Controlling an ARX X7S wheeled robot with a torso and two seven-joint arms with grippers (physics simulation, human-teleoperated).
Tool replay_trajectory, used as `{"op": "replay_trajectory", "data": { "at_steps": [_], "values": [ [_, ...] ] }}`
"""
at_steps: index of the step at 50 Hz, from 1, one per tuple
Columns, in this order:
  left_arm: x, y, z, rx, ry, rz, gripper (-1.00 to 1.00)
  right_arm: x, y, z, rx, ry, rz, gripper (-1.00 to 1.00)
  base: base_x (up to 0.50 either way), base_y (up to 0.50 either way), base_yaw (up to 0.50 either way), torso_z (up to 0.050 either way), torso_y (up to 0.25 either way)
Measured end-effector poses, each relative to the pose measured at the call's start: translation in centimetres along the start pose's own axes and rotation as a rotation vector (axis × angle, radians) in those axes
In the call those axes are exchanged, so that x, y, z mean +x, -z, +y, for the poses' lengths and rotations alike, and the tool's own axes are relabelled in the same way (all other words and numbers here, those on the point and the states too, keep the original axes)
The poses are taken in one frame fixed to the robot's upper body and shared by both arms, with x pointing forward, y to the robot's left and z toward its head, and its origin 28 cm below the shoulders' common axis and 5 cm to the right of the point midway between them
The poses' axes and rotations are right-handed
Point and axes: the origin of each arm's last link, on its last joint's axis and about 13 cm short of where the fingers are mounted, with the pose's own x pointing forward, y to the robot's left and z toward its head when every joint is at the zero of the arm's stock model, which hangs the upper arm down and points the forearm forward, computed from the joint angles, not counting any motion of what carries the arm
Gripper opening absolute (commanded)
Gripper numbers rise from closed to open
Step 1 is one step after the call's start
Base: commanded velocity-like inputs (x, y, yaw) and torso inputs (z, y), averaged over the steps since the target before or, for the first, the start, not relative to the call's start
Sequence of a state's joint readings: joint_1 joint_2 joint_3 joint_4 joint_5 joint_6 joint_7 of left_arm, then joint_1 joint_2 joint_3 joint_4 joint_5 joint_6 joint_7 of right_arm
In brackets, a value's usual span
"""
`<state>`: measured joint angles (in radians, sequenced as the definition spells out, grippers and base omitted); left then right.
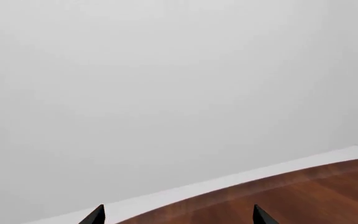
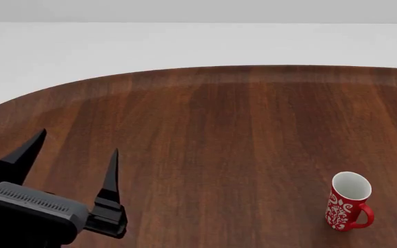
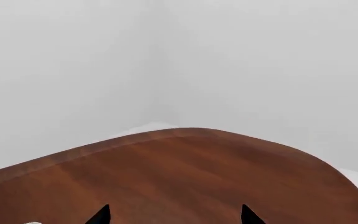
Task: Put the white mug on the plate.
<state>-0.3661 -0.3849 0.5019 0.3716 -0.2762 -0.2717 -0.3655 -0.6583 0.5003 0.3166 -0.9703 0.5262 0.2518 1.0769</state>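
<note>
Left pincer (image 2: 74, 170) sits low over the near left of the worktop (image 2: 219, 134), fingers spread wide, nothing between them. Its own wrist camera agrees: two dark tips well apart, and past them only the curved edge of the wood and pale wall.

Right pincer (image 3: 174, 215) shows only in the right wrist view, as two tips at the bottom edge, standing well apart and gripping nothing. It looks out over a bare sweep of worktop to the rounded far edge. A sliver of something pale peeks in at the corner beside the tips, too little to name.

Out on the wood, the one object in sight from the head camera is the red mug (image 2: 348, 201), upright, white swirls, handle toward the near right. That's the decoy.

And the white mug? Not in any view. The plate? Not in view either. So I'd judge we're at the very opening step: nothing grasped, targets not yet located. The next move, as I read it, calls for bringing the head or base round until the white mug and plate come into frame, then choosing whichever arm lies nearer the mug, keeping clear of the red one.
</note>
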Motion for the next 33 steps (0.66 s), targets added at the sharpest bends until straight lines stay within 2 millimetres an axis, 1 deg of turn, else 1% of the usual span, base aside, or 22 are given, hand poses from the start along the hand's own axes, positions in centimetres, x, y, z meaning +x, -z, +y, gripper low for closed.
{"op": "replay_trajectory", "data": {
  "at_steps": [9,16,33],
  "values": [
    [0.1,-0.2,0.1,0.005,0.004,-0.006,1.00,1.0,-2.6,0.2,-0.015,-0.031,-0.109,1.00,0.00,0.00,0.00,0.000,0.000],
    [0.4,-0.6,0.3,0.014,0.013,-0.013,1.00,1.6,-4.2,0.7,0.000,-0.070,-0.147,1.00,0.00,0.00,0.00,0.000,0.000],
    [1.5,-2.6,1.3,0.077,0.024,-0.063,1.00,3.4,-7.7,1.8,-0.005,-0.131,-0.262,1.00,0.00,0.00,0.00,0.000,0.000]
  ]
}}
